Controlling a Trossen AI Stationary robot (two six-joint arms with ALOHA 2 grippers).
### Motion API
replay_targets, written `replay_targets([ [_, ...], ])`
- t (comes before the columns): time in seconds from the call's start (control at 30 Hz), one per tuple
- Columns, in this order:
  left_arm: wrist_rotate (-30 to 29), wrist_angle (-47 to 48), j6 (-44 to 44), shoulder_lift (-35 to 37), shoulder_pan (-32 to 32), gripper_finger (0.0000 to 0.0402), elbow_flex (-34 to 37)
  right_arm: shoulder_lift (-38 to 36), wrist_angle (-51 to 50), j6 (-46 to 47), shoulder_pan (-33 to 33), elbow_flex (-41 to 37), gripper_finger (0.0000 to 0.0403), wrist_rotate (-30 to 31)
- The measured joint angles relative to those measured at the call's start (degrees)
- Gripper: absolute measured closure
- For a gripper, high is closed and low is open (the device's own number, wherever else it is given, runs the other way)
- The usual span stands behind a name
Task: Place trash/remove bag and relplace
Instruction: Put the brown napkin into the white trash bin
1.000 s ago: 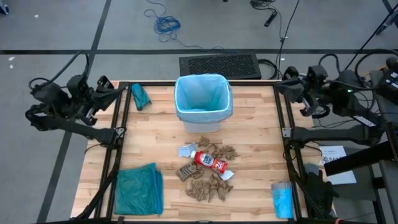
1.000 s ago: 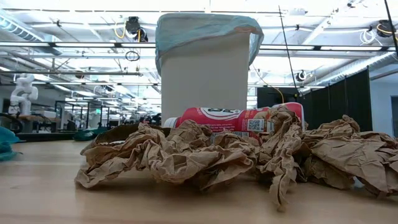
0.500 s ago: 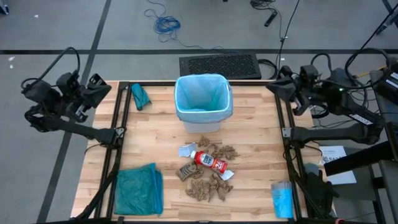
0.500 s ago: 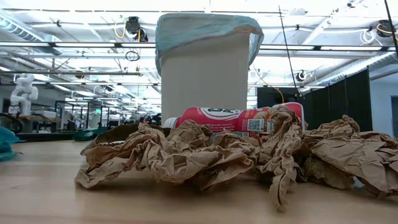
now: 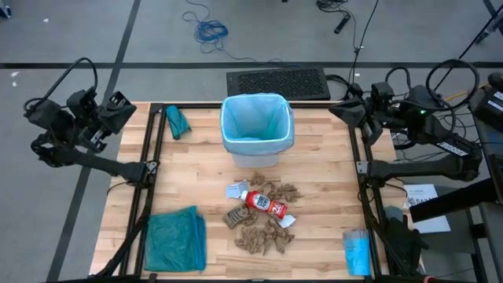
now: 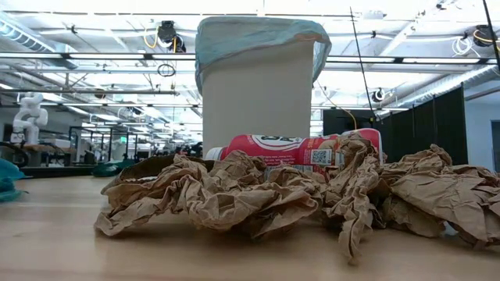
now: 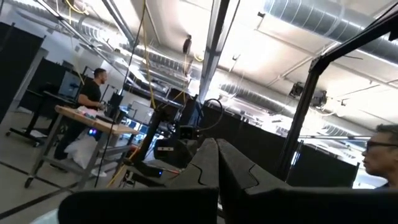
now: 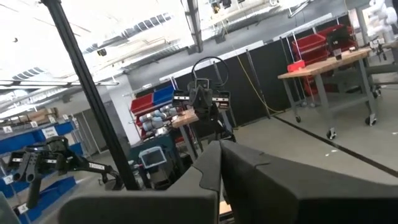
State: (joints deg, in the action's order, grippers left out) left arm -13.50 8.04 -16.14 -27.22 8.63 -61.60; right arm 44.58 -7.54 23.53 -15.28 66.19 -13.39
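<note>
Swinging round at the far corners, both arms have turned over the last second while the trash and bin lie untouched, so I judge the task barely begun. The left claw (image 5: 118,104) hangs clenched and empty off the bench's (image 5: 196,181) far left edge; the right claw (image 5: 346,112), also clenched and empty, sits at the far right edge. The trash (image 5: 263,214) lies mid-bench, well apart from both. The bag (image 5: 255,118) lines the white bin (image 6: 258,105), between the claws.
</note>
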Motion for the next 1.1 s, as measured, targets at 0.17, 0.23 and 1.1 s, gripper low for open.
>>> replay_targets([
  [0.17, 0.0, 0.0, 0.0, 0.0, 0.0, 0.0401, 0.0, -0.2, 0.0, -2.0, 0.0, 0.0, 0.0401, 0.1],
  [0.23, 0.0, 0.0, 0.0, 0.0, 0.0, 0.0401, 0.0, -0.2, 0.0, -1.7, 0.0, 0.0, 0.0401, 0.1],
  [1.1, 0.0, 0.0, 0.0, 0.0, 0.0, 0.0401, 0.0, -0.2, -0.7, -1.7, 0.0, 0.0, 0.0401, 0.0],
])
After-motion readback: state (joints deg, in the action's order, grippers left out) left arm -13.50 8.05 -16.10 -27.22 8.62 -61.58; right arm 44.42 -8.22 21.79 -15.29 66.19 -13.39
